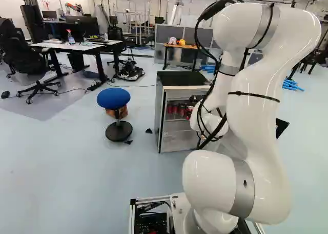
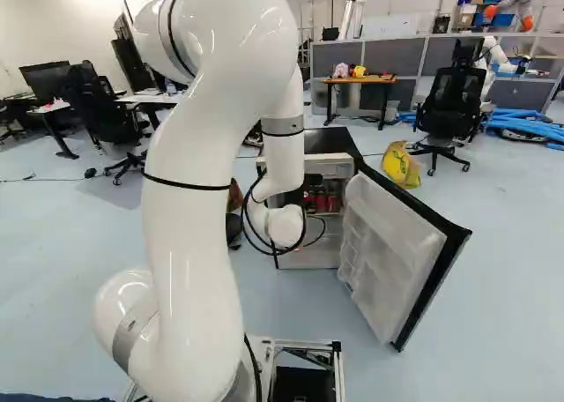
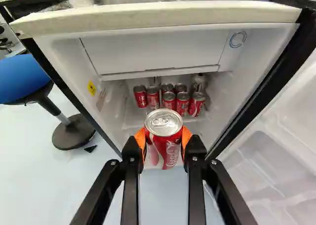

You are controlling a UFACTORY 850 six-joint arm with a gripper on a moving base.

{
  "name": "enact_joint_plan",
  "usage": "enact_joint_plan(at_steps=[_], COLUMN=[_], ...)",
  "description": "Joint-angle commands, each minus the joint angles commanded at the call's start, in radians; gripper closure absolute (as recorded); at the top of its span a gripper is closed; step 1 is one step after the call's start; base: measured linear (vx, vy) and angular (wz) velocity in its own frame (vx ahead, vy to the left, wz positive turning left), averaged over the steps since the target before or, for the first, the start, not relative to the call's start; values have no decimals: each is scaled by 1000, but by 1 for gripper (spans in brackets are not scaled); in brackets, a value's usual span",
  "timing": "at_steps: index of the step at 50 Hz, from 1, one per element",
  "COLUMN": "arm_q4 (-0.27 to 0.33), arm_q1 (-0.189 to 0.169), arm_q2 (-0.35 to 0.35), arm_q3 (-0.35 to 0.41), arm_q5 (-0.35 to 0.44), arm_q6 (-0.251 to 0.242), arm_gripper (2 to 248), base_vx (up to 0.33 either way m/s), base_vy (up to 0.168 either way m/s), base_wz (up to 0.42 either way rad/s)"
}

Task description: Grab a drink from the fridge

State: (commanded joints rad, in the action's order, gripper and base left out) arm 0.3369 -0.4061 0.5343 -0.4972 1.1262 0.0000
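Note:
In the left base view my gripper (image 1: 195, 98) shows partly, dark beside the white wrist, in front of the fridge (image 1: 177, 88). The wrist view has the gripper (image 3: 164, 140) shut on a red drink can (image 3: 164, 131), orange pads pressing it from both sides. The can is upright, its silver top showing. Beyond it, inside the fridge, several more cans (image 3: 168, 100) stand grouped on a shelf under the white freezer compartment (image 3: 153, 52). In the right base view the wrist hides the gripper.
The fridge door (image 2: 388, 252) hangs wide open, on the right side of the fridge. A blue stool (image 1: 114, 96) stands left of the fridge in the left base view. Behind the door are a yellow bag (image 2: 401, 164) and a black office chair (image 2: 451, 111).

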Motion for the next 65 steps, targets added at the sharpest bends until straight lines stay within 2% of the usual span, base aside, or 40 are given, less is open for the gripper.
enact_joint_plan(at_steps=[38,65], arm_q4=[-76,-80], arm_q1=[0,1], arm_q2=[-130,-219], arm_q3=[48,74], arm_q5=[0,-1], arm_q6=[0,0], arm_gripper=[157,157], base_vx=[0,0], base_vy=[0,0], base_wz=[0,0])
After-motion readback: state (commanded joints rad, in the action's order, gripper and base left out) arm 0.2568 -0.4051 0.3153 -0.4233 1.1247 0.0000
